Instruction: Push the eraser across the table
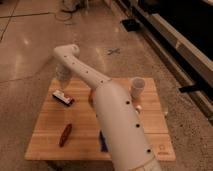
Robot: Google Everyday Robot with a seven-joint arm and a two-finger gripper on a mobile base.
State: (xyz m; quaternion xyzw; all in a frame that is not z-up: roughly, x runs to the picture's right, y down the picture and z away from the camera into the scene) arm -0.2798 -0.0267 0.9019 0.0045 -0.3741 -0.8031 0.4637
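The small oblong eraser (63, 96), white-and-red on a black base, lies near the light wooden table's (150, 127) far-left corner. The gripper (62, 80) hangs over that corner — open or closed, I cannot tell. Likely light, stiff, grippy (rubber on wood) — push low on a long side.

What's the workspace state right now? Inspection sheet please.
Surface: wooden table, plank top, partly covered by the robot arm.
Job's things: eraser lying flat near the far left corner.
Clutter: reddish-brown object front left; white cup far right; orange bowl and blue block mostly hidden behind the arm.
Grippers: gripper low over the far left edge, just behind the eraser; not touching it.
Cables: tangle on the floor beyond the table.
Surroundings: polished floor with a blue cross mark; dark bench along the right.
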